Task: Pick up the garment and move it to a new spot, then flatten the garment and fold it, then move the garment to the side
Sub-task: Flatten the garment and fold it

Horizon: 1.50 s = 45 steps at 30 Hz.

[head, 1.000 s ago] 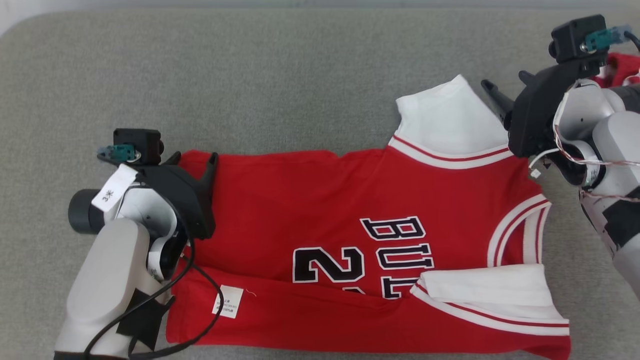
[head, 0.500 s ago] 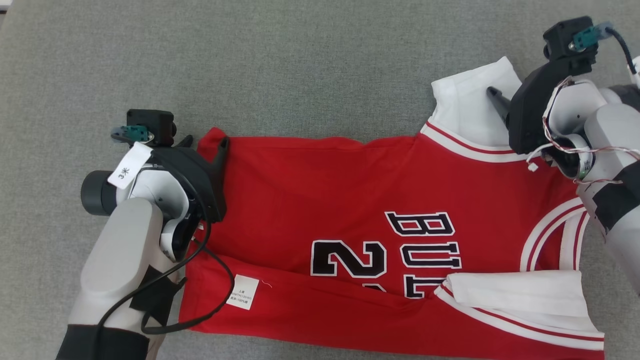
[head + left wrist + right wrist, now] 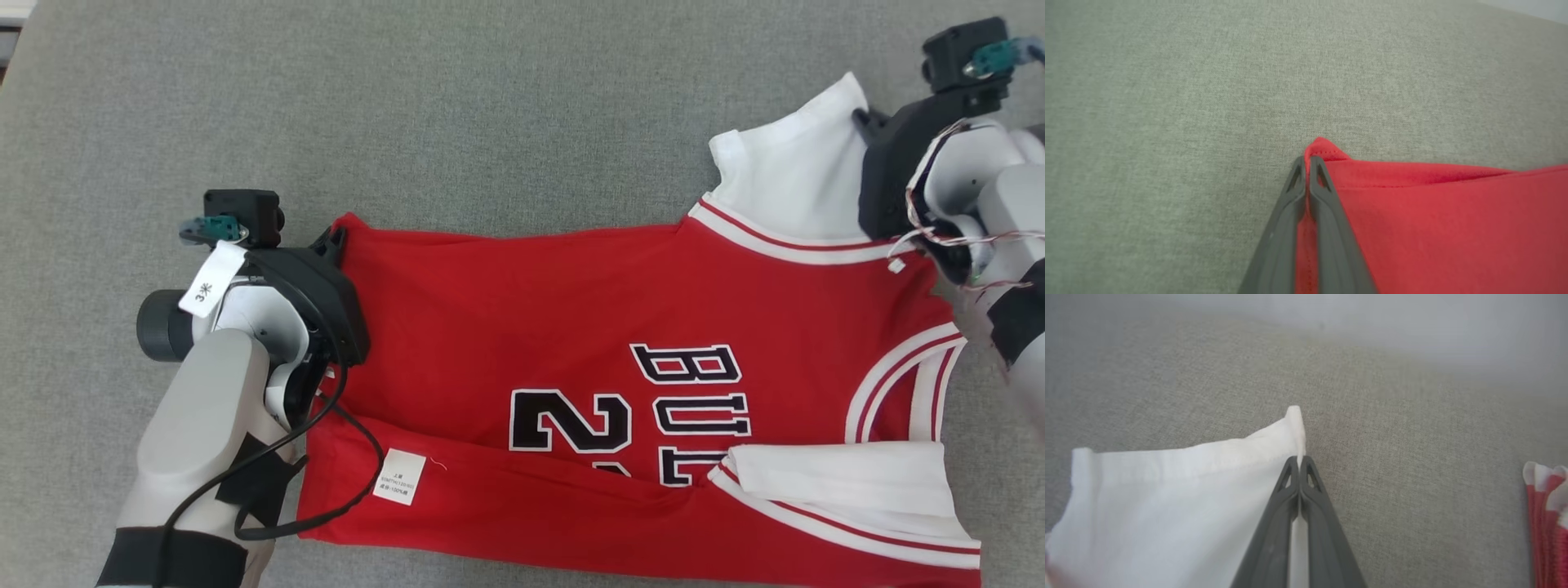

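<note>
**A:** Head camera first. Where's the jersey?

**B:** The jersey (image 3: 571, 327) lies spread on the grey cover (image 3: 490, 122), hem to the left and collar end to the right. Its near edge is already turned over, with the label (image 3: 399, 477) facing up. The left gripper (image 3: 333, 237) sits at the far-left hem corner. The right gripper (image 3: 865, 122) is at the far tip of the white sleeve (image 3: 792, 180).

**A:** So folding the far edge over is the step in hand?

**B:** That's my guess. Lift both ends together at the same height and carry them toward the near side, so the crease runs straight along the length.

**A:** Left wrist camera. Is the hold good?

**B:** The fingers are pressed together on the red corner (image 3: 1323, 150), with only a small tip of cloth poking past them. That's a thin bite, so move slowly and without jerks, or it could slip out.

**A:** And the right wrist camera?

**B:** Much the same. The fingers are pinched on the sleeve corner (image 3: 1294, 416), and white cloth runs off to the left. The sleeve looks floppy, so a pull there may drag the sleeve before the body follows. Pull gently and let the left end set the pace. Some striped cloth (image 3: 1545, 506) lies well apart on the right, so steer clear of it.
</note>
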Tool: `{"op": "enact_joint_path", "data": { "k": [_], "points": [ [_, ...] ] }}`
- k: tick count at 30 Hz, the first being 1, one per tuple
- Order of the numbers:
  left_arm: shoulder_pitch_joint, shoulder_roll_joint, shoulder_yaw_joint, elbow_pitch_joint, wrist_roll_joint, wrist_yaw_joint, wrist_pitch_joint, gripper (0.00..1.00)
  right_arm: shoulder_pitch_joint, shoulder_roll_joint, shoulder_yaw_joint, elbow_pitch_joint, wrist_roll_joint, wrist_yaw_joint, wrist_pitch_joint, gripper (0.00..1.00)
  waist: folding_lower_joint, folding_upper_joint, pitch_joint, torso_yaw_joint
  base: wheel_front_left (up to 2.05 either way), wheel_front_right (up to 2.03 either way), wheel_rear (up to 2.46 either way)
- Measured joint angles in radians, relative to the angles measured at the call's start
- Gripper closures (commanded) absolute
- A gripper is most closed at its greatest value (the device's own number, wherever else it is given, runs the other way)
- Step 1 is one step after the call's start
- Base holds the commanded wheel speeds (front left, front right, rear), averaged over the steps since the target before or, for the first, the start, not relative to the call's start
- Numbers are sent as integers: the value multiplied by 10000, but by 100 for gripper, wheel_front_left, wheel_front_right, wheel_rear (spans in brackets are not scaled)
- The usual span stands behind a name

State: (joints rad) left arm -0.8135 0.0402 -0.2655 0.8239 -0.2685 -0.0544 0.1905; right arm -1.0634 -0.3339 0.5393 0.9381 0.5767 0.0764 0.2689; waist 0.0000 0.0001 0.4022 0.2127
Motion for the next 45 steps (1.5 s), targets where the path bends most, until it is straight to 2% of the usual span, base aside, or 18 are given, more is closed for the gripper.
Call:
{"op": "enact_joint_path", "data": {
  "k": [8, 15, 20, 24, 34, 38, 45],
  "points": [
    [7, 8, 134, 222, -23, -2, -721, 100, -195, 19, -213, 328, 163, 255, -1149, 100, 0, 0, -428, -72, 0, 0, 0],
    [151, 127, 144, 251, -54, -96, -1241, 100, 363, 33, -349, 274, 577, 470, -1981, 100, 0, -1, -737, -249, 0, 0, 0],
    [605, 410, 71, 186, -29, -263, -1576, 100, 1111, -121, -403, -144, 1028, 483, -2637, 100, -1, -1, -982, -398, 0, 0, 0],
    [1155, 520, 100, -2, -107, -347, -1841, 100, 2056, -311, -23, -1151, 1685, 483, -3064, 100, -1, -2, -1221, -544, 0, 0, 0],
    [1979, 635, -67, -364, -138, -520, -2109, 100, 3992, -1607, 677, -3405, 3149, 483, -3800, 100, -2, -2, -1918, -787, 0, 0, 0],
    [2615, 819, -29, -640, -272, -529, -2265, 100, 4994, -2088, 1099, -4535, 4073, 483, -3923, 100, -2, -2, -2266, -866, 0, 0, 0],
    [3327, 903, -98, -907, -426, -604, -2257, 100, 6098, -2869, 1542, -5331, 4809, 483, -3900, 100, -3, -2, -2649, -962, 0, 0, 0]
  ]
}}
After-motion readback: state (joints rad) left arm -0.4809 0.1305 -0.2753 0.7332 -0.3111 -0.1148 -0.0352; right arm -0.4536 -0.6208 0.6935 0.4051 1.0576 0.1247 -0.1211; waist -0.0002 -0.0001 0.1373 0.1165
